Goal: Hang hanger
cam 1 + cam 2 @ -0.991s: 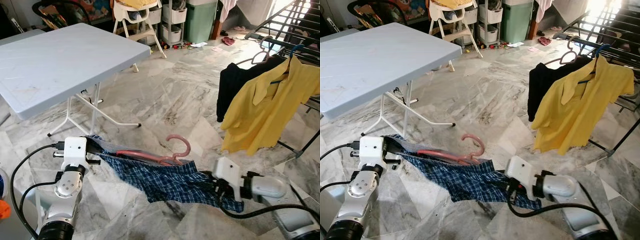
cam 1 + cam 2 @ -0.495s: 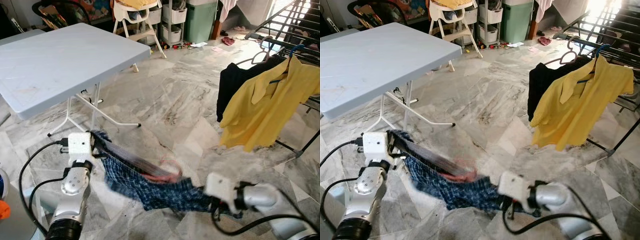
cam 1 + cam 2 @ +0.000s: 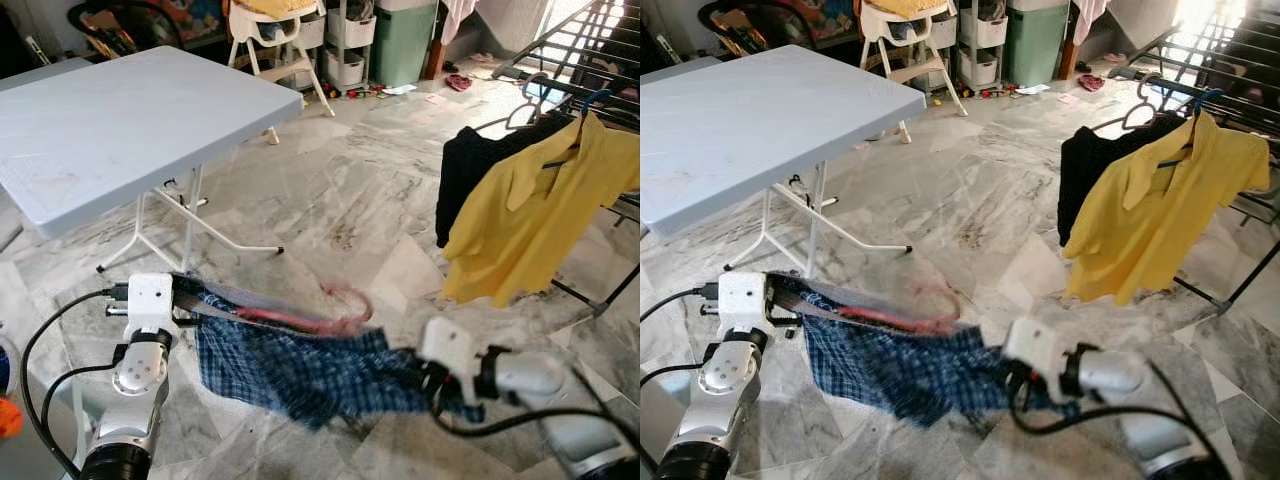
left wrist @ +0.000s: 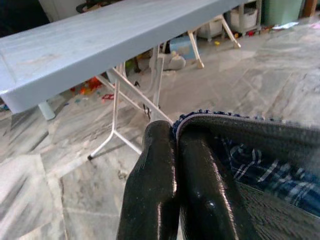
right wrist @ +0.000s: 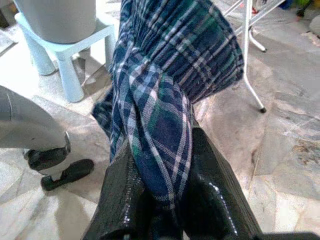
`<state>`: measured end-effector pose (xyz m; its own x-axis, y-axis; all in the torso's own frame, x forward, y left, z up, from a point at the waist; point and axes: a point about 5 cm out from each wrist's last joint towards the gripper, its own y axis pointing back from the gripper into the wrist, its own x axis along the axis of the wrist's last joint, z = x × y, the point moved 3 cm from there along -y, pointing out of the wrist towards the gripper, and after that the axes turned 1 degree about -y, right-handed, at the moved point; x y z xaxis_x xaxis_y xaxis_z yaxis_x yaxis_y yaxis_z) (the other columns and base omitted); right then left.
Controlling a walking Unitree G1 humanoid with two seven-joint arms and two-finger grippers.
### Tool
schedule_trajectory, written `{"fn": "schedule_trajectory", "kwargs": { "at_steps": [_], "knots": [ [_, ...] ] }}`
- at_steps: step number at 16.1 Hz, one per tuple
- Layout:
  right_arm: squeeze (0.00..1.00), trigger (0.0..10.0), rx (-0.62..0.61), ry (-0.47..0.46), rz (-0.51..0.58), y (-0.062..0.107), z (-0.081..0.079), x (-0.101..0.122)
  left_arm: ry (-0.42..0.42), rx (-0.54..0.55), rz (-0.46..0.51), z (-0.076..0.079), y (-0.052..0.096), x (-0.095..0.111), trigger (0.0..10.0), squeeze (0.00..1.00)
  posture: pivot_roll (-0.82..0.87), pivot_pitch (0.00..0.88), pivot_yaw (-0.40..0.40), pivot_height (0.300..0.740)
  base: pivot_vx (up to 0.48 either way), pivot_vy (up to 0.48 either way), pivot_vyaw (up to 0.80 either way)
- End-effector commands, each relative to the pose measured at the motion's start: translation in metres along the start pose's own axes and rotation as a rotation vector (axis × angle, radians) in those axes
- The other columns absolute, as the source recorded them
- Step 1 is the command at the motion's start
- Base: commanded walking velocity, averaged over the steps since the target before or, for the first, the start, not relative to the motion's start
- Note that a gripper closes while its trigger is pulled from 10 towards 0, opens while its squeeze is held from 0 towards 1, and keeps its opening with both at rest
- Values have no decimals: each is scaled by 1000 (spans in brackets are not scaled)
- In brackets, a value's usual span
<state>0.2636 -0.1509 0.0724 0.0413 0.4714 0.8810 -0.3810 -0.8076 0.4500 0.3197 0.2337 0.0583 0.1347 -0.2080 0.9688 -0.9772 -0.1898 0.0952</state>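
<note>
Left gripper (image 4: 175,150) clenched on grey waistband edge of blue plaid cloth garment (image 3: 300,375). Right gripper (image 5: 165,165) clamped on opposite bunched end. Blurred pink plastic hanger (image 3: 320,315) between both, lying along the stretched garment's upper edge.

Pink hanger (image 3: 318,314) inside a blue plaid garment (image 3: 300,365), both motion-blurred. Hook sticks up near the garment's top edge, mid-scene, above the marble floor. Garment is stretched roughly level left to right, its middle sagging in folds. Left end is pinched at the hem and right end bunched and clamped between black fingers (image 5: 205,197). Near side of the scene, well apart from the drying rack (image 3: 575,60) far right.
</note>
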Motion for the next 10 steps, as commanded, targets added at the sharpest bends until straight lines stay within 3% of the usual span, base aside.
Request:
{"fn": "schedule_trajectory", "kwargs": {
  "at_steps": [1,4,7,10],
  "knots": [
    [0,10000,-34,17,-7,14,12,3,-27,83,-24,-24,-1,-3,0,0,-51,0,48,740,0,0,0],
    [0,10000,-52,-21,75,17,19,19,-26,76,-86,-21,0,-14,0,0,-52,0,46,740,0,0,0],
    [0,10000,-66,-37,114,15,22,25,-25,65,-89,-17,0,-16,0,0,-50,0,46,740,0,0,0],
    [0,10000,-76,-104,257,8,23,51,6,-37,-149,8,7,-28,0,0,-49,0,51,740,0,0,0]
  ]
}}
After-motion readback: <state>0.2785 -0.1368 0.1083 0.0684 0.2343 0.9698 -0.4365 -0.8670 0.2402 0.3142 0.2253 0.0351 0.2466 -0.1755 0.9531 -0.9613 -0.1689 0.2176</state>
